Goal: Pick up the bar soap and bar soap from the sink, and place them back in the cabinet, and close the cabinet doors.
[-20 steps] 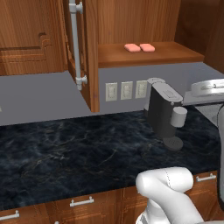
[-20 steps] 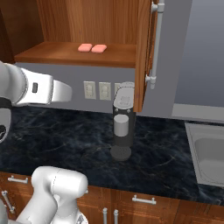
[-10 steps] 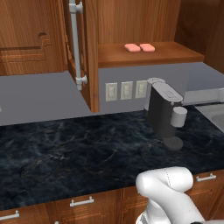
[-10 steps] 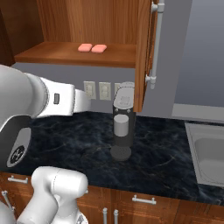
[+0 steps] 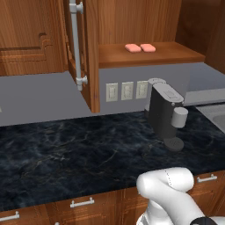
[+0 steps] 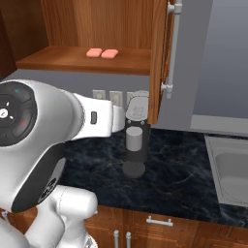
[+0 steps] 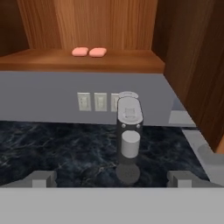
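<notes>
Both bar soaps (image 7: 89, 52) lie side by side, touching or nearly so, on the cabinet shelf (image 7: 83, 61), well above and beyond the gripper (image 7: 112, 178). Fingertips (image 7: 41, 178) stand spread wide at the hand view's bottom, nothing between them, touching nothing. Between and beyond them a grey coffee machine (image 7: 128, 133) stands on the dark marble counter (image 7: 52, 144). Both cabinet doors hang open. Sink (image 6: 232, 172) lies off to the right.
</notes>
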